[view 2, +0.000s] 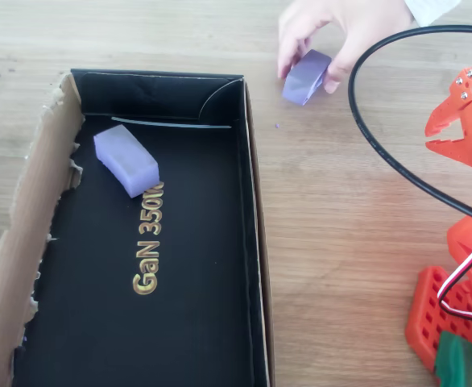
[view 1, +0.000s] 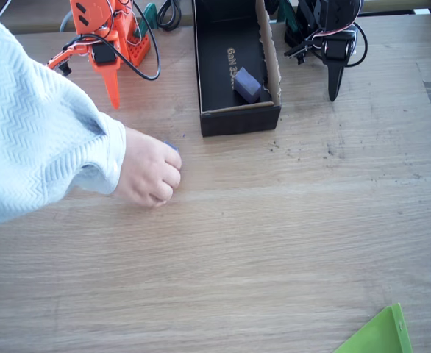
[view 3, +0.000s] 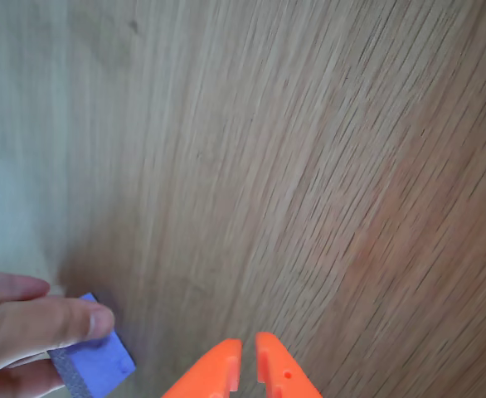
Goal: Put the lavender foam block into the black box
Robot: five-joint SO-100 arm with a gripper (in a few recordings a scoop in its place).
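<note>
Right, a person's hand holds a foam block on the counter beside the black box; my gripper, fingertips nearly together, should wait, then open.

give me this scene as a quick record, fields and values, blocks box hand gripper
box: black box open on the wooden table, gold lettering on its floor
block in box: a foam block lies on the box floor near one end
block outside: a second foam block on the table beside the box, held in a person's hand
gripper: orange gripper, nearly shut, holding nothing, above bare table near the hand
contact: gripper touches neither block
</note>
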